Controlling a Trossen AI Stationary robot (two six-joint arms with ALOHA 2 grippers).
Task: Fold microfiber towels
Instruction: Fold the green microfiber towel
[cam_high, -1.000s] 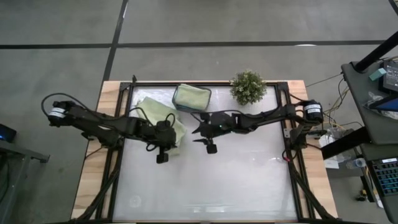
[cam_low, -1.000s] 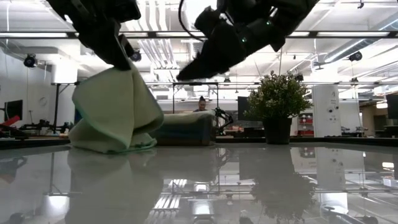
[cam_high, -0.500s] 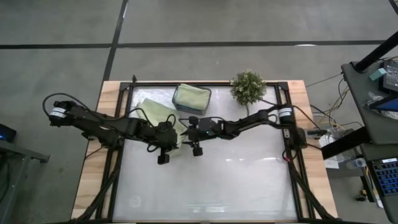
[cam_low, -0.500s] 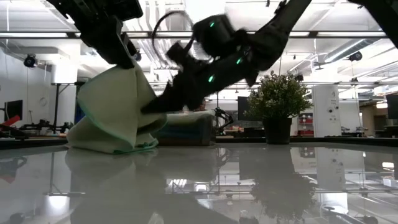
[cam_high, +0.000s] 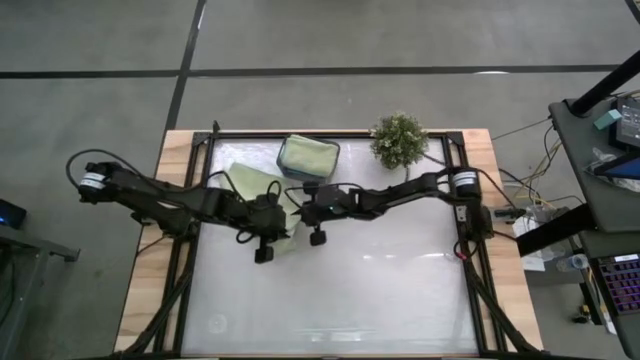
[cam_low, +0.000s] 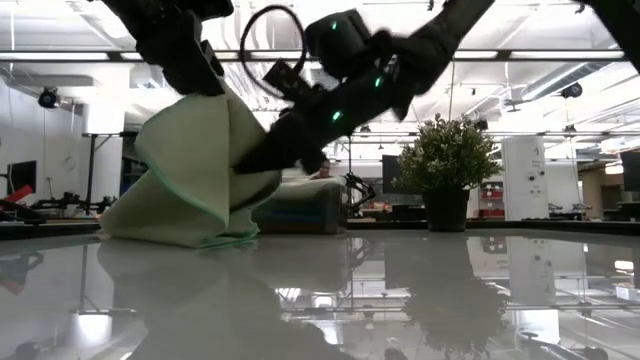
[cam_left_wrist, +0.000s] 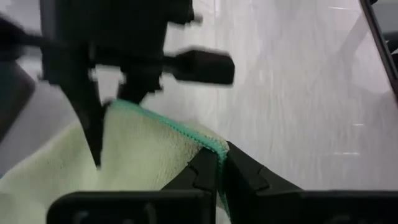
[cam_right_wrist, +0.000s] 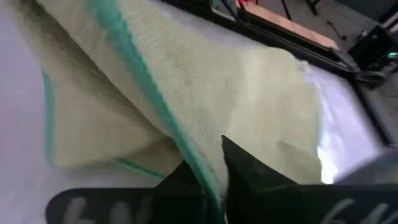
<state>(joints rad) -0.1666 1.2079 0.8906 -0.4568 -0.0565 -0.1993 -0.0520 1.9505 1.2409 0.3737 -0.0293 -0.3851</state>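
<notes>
right gripper (cam_high: 297, 212) now grips lifted sage towel (cam_high: 250, 183).

My left arm (cam_high: 170, 197): dark, near-black jointed links, one silver-capped motor at the shoulder, thin black cable looping above it. My right arm (cam_high: 400, 192): same dark links, a silver-capped motor with a light label at the shoulder, a black cable loop near the wrist, small green indicator lights along the forearm in the low view. My left tool (cam_left_wrist: 219, 163): two black fingers with angular, stepped inner faces. My right tool (cam_right_wrist: 208, 177): two black wedge-shaped fingers on a dark crossbar.
</notes>
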